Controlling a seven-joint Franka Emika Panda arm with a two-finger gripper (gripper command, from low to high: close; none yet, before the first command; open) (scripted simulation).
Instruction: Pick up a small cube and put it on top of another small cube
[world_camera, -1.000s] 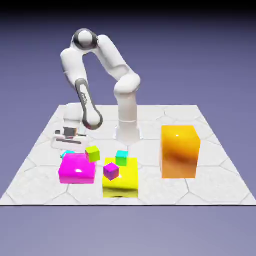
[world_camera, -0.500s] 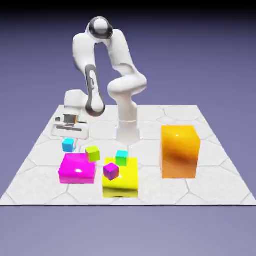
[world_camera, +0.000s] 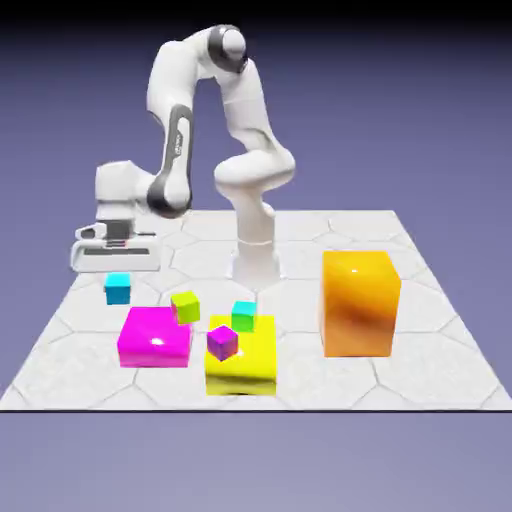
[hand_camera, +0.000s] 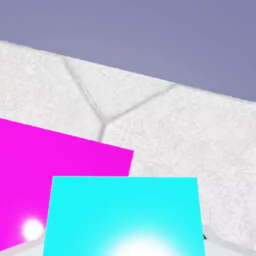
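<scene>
The tiny bright cyan cube (hand_camera: 122, 215) fills the hand view's foreground, clamped between the gripper (world_camera: 117, 272), so it hangs clear of the table for carrying. Beyond it lie the flat magenta block (world_camera: 154, 336) and pale hexagon-patterned tabletop (world_camera: 420, 330), with the small lime-green cube (world_camera: 185, 306) a likely stacking target.

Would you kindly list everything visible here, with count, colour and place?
Cyan cube: 1, bright cyan, held under the pincer, above the table at the exterior view's left; fills the hand view's bottom.
Lime cube: 1, lime green, at the magenta block's back right corner.
Turquoise cube: 1, greenish turquoise, at the yellow block's back edge.
Purple cube: 1, purple, on the yellow block.
Magenta block: 1, magenta, front left.
Yellow block: 1, yellow, front middle.
Orange block: 1, orange, tallest, right.
Table: 1, pale grey tiles.
Arm: 1, white.
Pincer: 1, shut on the cyan cube.
</scene>
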